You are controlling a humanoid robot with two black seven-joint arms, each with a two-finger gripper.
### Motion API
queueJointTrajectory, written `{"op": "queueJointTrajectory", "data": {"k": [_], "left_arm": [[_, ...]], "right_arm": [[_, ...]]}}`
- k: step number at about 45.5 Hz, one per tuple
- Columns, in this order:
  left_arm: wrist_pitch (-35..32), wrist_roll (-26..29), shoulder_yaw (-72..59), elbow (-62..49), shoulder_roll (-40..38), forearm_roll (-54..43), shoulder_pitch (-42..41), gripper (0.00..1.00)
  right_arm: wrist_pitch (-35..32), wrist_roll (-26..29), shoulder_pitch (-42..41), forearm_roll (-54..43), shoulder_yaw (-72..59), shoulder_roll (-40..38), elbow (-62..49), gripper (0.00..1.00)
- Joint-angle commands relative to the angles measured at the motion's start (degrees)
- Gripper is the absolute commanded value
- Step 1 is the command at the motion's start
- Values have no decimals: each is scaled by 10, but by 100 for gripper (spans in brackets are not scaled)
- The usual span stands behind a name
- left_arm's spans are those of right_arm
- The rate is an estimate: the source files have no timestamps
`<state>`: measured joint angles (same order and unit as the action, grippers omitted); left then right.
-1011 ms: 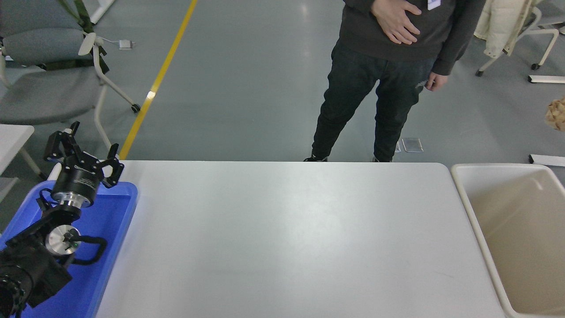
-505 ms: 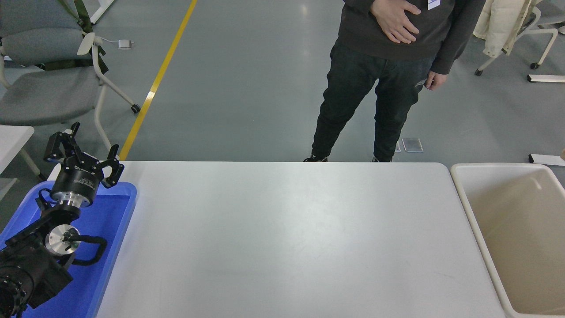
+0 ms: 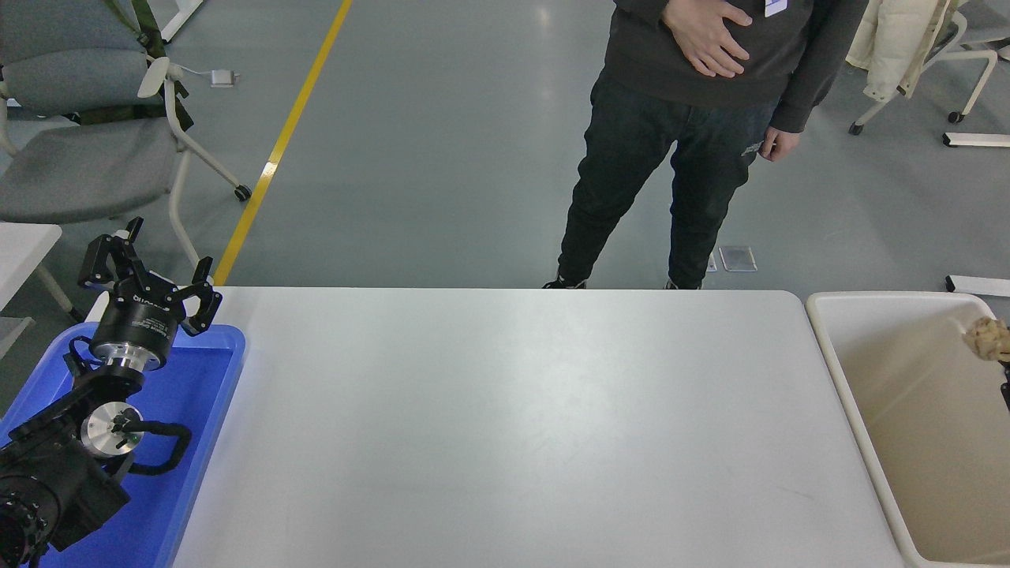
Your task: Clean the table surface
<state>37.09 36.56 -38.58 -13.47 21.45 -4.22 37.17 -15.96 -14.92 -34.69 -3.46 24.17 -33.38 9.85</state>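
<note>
The table surface (image 3: 521, 426) is a wide white top with nothing lying on it. At the right edge of the picture a crumpled tan wad (image 3: 986, 338) hangs above the beige bin (image 3: 836, 371). Only a black sliver of my right gripper (image 3: 1005, 377) shows, directly under the wad and holding it. My left gripper (image 3: 150, 264) is parked open at the far left, above the back end of the blue tray (image 3: 213, 371).
A person stands at the table's far side, right of centre, one hand (image 3: 706, 35) on the stomach. A grey wheeled chair (image 3: 87, 158) stands at the back left. Another chair with a cream coat (image 3: 899, 47) stands at the back right.
The tan wad has come down along the right edge, from well above the bin's far rim to just over its inside. The left arm has not moved.
</note>
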Motion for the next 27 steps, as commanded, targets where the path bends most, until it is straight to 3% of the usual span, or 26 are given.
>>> {"op": "queueJointTrajectory", "data": {"k": [1,17,18,21,22,23,27], "left_arm": [[0,0,0,-1,0,0,0,100],[0,0,0,0,0,0,-1,100],[0,0,0,0,0,0,0,100],[0,0,0,-1,0,0,0,100],[0,0,0,0,0,0,0,100],[0,0,0,-1,0,0,0,100],[0,0,0,-1,0,0,0,100]], "right_arm": [[9,0,6,1,3,25,-23,0],[39,0,7,0,-2,53,-50,0],[44,0,7,0,-4,53,-51,6],[61,0,7,0,-9,53,-50,70],[66,0,7,0,-9,53,-50,88],[70,1,7,-1,-9,53,-50,99],[70,1,7,-1,-9,53,-49,99]]}}
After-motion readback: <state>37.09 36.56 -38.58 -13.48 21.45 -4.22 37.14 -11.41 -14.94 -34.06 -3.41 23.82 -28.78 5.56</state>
